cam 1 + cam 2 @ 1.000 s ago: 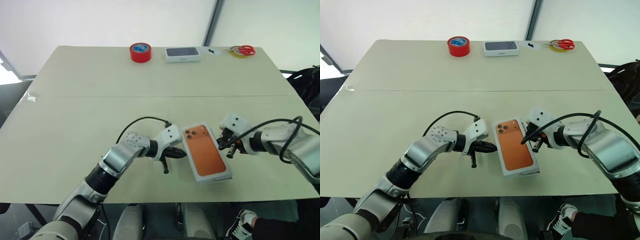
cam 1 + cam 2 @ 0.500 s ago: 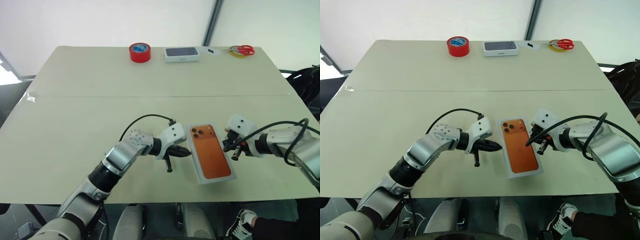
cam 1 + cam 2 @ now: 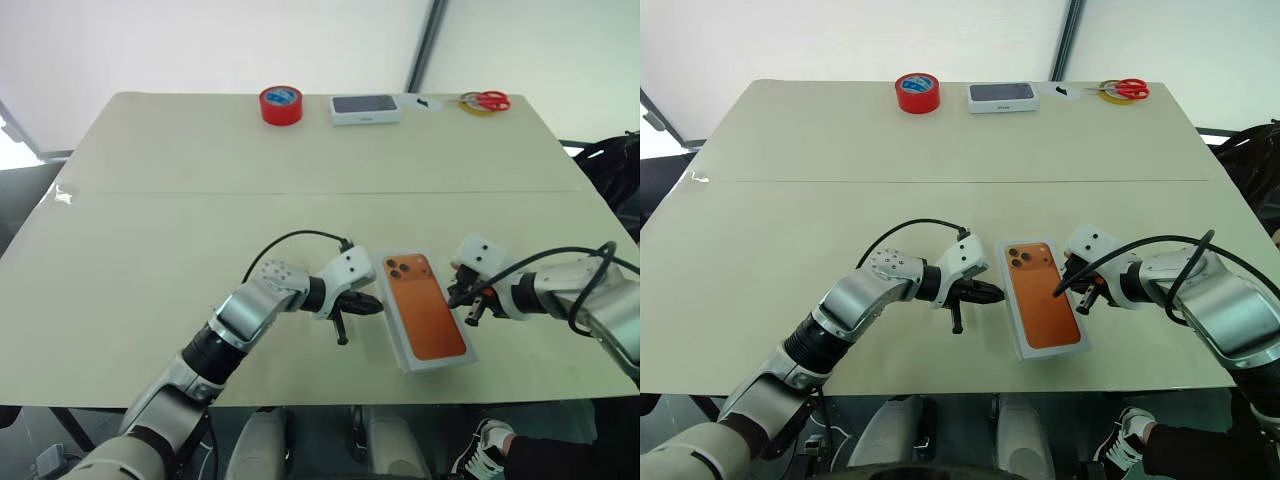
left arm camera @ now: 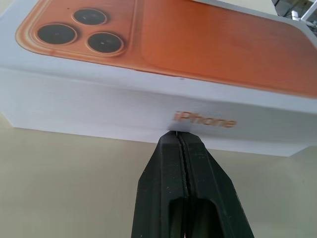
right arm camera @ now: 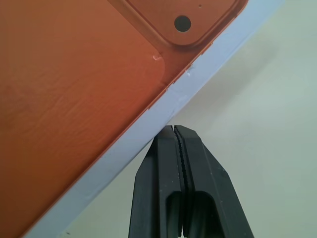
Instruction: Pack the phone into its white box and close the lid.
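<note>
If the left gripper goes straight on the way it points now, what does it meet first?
Most likely the lid's white side wall: the shut left gripper points straight at it, seemingly touching already, by the printed word.

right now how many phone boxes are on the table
2. One with an orange phone printed on its lid lies near the front edge, between the left gripper and right gripper. The other white box, with a dark picture, sits at the far edge beside the red tape.

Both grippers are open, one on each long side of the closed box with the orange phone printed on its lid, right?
Not open: both are shut. The left gripper and right gripper show fingers pressed together in their wrist views, flanking the lid.
</note>
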Motion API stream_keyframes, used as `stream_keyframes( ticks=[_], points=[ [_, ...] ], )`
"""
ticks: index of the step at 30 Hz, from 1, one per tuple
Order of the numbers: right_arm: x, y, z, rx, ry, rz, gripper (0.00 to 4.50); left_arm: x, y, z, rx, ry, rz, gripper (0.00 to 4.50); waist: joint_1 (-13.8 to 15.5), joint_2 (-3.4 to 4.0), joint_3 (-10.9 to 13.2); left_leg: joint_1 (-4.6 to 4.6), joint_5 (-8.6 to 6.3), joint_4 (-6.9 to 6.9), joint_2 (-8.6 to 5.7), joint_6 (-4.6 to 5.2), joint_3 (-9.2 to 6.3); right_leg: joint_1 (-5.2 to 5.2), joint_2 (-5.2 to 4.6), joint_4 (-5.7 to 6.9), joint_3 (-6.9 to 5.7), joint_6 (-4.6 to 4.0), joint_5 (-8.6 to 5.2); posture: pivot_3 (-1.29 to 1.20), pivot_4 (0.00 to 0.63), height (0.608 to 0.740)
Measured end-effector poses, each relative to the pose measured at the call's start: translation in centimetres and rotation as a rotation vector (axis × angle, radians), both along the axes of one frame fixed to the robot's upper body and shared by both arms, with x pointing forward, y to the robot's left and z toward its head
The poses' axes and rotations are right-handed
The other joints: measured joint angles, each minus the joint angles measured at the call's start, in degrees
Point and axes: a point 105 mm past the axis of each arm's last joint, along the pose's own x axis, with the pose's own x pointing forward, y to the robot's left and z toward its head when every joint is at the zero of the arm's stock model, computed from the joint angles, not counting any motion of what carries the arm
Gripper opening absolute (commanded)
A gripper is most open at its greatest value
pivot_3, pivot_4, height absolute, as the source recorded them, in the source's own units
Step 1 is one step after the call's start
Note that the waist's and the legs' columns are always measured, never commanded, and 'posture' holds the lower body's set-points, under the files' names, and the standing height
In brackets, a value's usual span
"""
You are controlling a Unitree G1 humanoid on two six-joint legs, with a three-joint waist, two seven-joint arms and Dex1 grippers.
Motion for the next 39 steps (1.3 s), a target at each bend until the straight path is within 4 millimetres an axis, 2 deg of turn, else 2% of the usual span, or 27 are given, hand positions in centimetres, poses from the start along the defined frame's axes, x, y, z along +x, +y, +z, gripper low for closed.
stream_keyframes(
  ticks=[11, 26, 39],
  points=[
    [0.2, 0.1, 0.0, 0.001, -0.012, -0.004, 0.03, 0.5, 0.3, 0.2, -0.011, 0.000, 0.034, 0.00, -0.03, 0.00, 0.00, 0.01, 0.00, 0.00, 0.00, 0.00, 0.00, 0.00, 0.00, 0.02, 0.00, 0.04, 0.03, 0.00, 0.150, 0.732],
    [0.2, 0.1, 0.5, 0.008, -0.016, -0.006, 0.03, 1.1, 2.0, 1.3, -0.033, -0.005, 0.077, 0.00, -0.05, 0.00, 0.00, 0.02, 0.00, 0.00, 0.01, 0.00, 0.00, 0.00, 0.01, 0.03, 0.00, 0.05, 0.03, 0.00, 0.150, 0.732],
    [0.3, -0.1, 0.7, 0.001, -0.024, -0.010, 0.03, 1.0, 0.8, 1.3, -0.062, 0.007, 0.076, 0.00, -0.02, 0.00, 0.00, 0.02, 0.00, 0.02, 0.00, 0.00, 0.00, 0.02, 0.01, 0.03, 0.00, 0.09, 0.06, 0.00, 0.150, 0.732]
  ],
)
